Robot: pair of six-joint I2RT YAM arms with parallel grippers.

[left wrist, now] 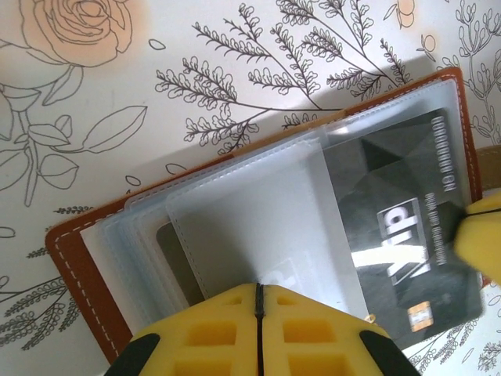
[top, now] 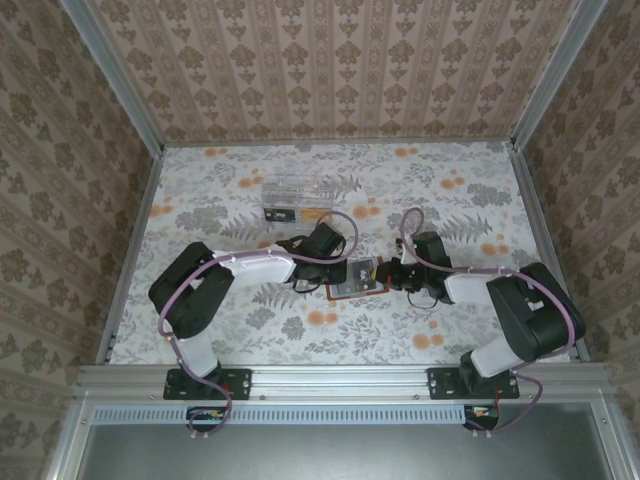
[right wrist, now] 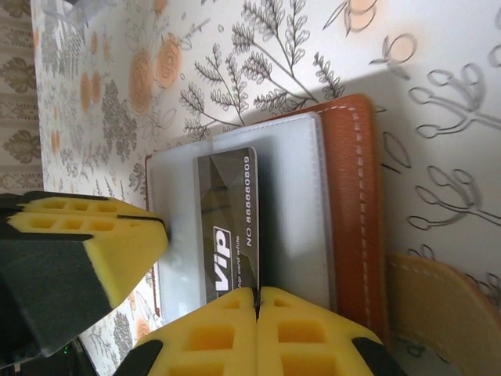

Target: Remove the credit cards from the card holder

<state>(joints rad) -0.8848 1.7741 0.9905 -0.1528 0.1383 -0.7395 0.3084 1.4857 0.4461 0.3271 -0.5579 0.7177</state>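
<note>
Shows, on the right gripper point(right wrist: 257, 301), yellow pads pressed flat together with no gap at the seam. Meets there the long edge of a black VIP card point(right wrist: 227, 227), possibly nipping it, though too close in to be sure. Reaches in from the right side of the card holder point(top: 355, 277), with the forearm angled inward over the flower-printed table point(top: 400, 335) and the elbow bent back toward its base at the near edge.

Shows, on the left gripper point(left wrist: 258, 294), pads likewise together, seam upright. Points down at the stack of clear sleeves point(left wrist: 258, 211) in the holder's middle, tips at the edge of the topmost sleeve. Comes in from the holder's left, with the white forearm stretched rightward from a raised, folded elbow.

Finds the card holder lying open and flat on the table between the two grippers, its brown stitched rim around frosted pockets and the black card on the side nearer the right gripper. Shows a clear plastic box point(top: 295, 198) farther back, well apart from both.
</note>
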